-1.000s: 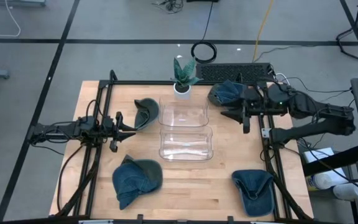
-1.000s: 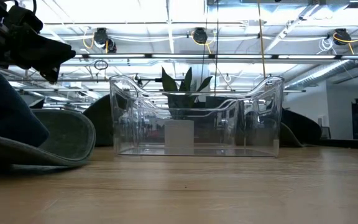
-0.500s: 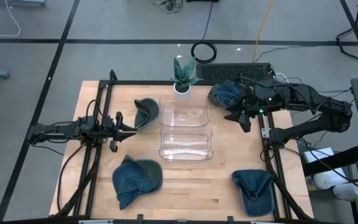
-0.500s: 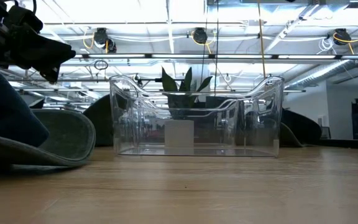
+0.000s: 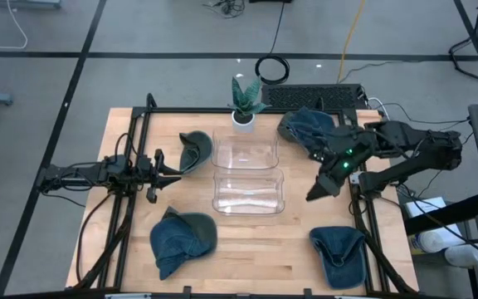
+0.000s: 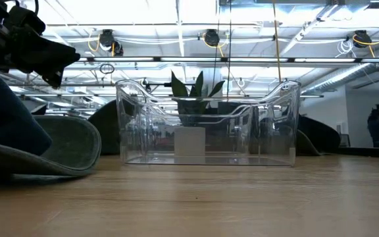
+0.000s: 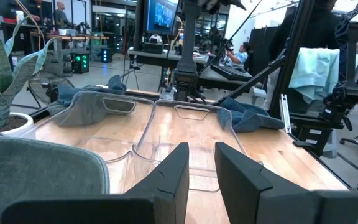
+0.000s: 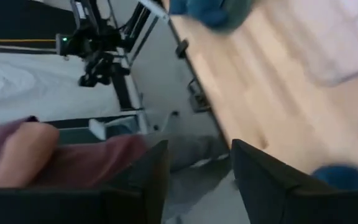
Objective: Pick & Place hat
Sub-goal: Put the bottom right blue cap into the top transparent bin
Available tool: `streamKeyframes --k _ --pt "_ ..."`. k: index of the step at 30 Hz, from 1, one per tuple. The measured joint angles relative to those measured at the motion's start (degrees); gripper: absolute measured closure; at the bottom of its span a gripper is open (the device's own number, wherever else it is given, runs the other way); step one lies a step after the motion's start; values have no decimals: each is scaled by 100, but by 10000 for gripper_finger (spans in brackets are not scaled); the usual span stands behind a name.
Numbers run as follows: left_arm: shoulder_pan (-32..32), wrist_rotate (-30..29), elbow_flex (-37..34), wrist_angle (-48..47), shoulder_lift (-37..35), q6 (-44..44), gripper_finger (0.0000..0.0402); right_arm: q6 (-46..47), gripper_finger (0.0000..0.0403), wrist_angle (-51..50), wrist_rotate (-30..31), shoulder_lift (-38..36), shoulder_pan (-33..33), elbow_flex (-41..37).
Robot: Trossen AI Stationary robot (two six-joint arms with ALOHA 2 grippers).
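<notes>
Several hats lie flat on the wooden table: a dark green cap (image 5: pixel 193 149) left of the clear bins, a blue hat (image 5: pixel 181 237) at the near left, a blue hat (image 5: pixel 338 253) at the near right, and a blue hat (image 5: pixel 305 124) at the far right. My right gripper (image 5: pixel 314 195) hangs open above bare table between the two right-hand hats, slanting down toward the bins; nothing is between its fingers (image 8: pixel 148 180). My left gripper (image 5: pixel 177 170) waits level at the table's left, beside the green cap (image 7: pixel 42 168), its fingers a little apart and empty.
Two clear bins (image 5: pixel 247 174) stand long side to long side at the table's middle, with a potted plant (image 5: pixel 243 104) behind them. A black frame rail (image 5: pixel 359 208) runs along the right side. A person's arm (image 8: pixel 17 149) shows beyond the table in the right wrist view.
My right gripper has swung away from the far-right blue hat toward the table's near edge and its middle. It has rolled about its own line and tipped downward. The hats and bins have stayed where they were.
</notes>
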Motion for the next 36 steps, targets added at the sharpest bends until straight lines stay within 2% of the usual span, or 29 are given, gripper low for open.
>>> streamKeyframes --k 13,16,24,31,33,36 --pt "0 0 0 1 0 0 314 2174 257 70 18 181 1970 0" --pt "-1 0 0 2 0 0 314 2633 257 432 30 385 2376 0" --pt "0 0 0 -1 0 0 314 3857 257 2036 -173 950 2927 0" --pt "0 0 0 -2 0 0 314 5164 257 3047 -256 1397 3338 0" --pt "-2 0 -1 1 0 0 314 5390 257 3036 -124 1469 3433 0" --pt "-1 0 0 1 0 0 314 5404 257 2655 500 1500 3526 0"
